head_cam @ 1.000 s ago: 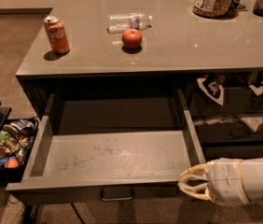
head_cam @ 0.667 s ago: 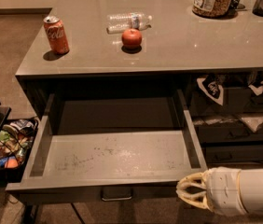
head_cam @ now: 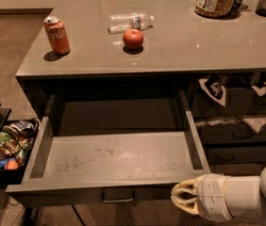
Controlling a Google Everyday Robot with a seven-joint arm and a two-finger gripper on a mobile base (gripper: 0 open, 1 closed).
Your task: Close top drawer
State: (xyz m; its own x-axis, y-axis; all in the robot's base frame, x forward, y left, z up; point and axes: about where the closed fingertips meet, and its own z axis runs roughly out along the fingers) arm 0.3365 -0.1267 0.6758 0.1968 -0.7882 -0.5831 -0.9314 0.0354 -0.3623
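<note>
Grey and scuffed inside, the top drawer (head_cam: 119, 159) stands pulled out under the counter (head_cam: 180, 46), with 1 small metal handle (head_cam: 118, 196) at the middle of its front. My gripper (head_cam: 182, 198) is just below the drawer's front right corner, right of the handle; it is shut.

Above the drawer stand a red can (head_cam: 57, 35) with white script too blurred to read, a clear bottle (head_cam: 130, 21) on its side, an apple (head_cam: 133, 39), and a jar (head_cam: 215, 0) cut off at the top, its label illegible. Left of the drawer, a dark bin (head_cam: 8, 145) holds colourful wrappers. Right of it, black-and-white shapes sit in shadow. The floor (head_cam: 5, 46) is brown carpet.
</note>
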